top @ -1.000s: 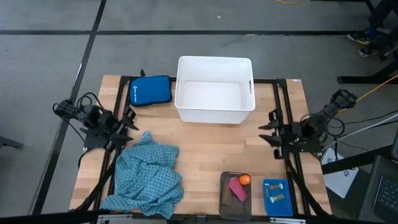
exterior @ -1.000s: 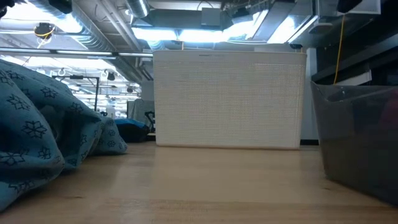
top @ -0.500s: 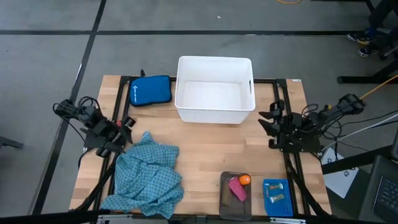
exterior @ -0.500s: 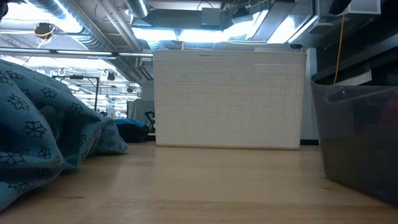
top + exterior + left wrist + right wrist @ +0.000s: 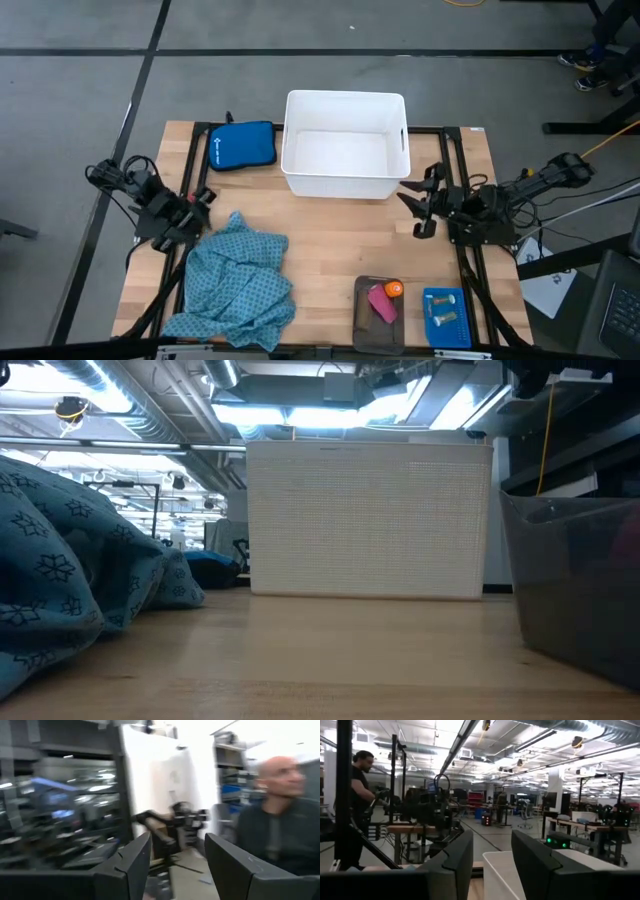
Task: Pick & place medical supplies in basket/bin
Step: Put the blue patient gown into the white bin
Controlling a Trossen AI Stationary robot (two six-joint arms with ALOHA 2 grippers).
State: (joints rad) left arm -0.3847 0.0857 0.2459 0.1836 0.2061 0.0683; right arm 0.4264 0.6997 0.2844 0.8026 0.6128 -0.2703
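Note:
The teal-blue dotted cloth (image 5: 240,285) lies crumpled on the table's near left part and fills the left of the low view (image 5: 70,560). A pink piece (image 5: 382,303) and an orange piece (image 5: 394,289) lie in the flat dark-grey tray (image 5: 362,320). Small tan pieces (image 5: 445,318) lie in the blue ribbed basket (image 5: 448,298). The white tub (image 5: 345,145) stands at the far middle. My left gripper (image 5: 207,195) hovers open just past the cloth's far left corner. My right gripper (image 5: 412,208) hangs open near the tub's near right corner (image 5: 505,870).
A royal-blue zip pouch (image 5: 242,146) lies left of the tub. Bare wood stretches between the cloth, the tub and the tray. Black frame rails run along both table sides. A person (image 5: 280,820) and another person (image 5: 360,795) show in the room beyond.
My right gripper has reached in from the table's right edge toward the left, ending close to the tub's near right corner, still open. The cloth, the tray and the basket have stayed put.

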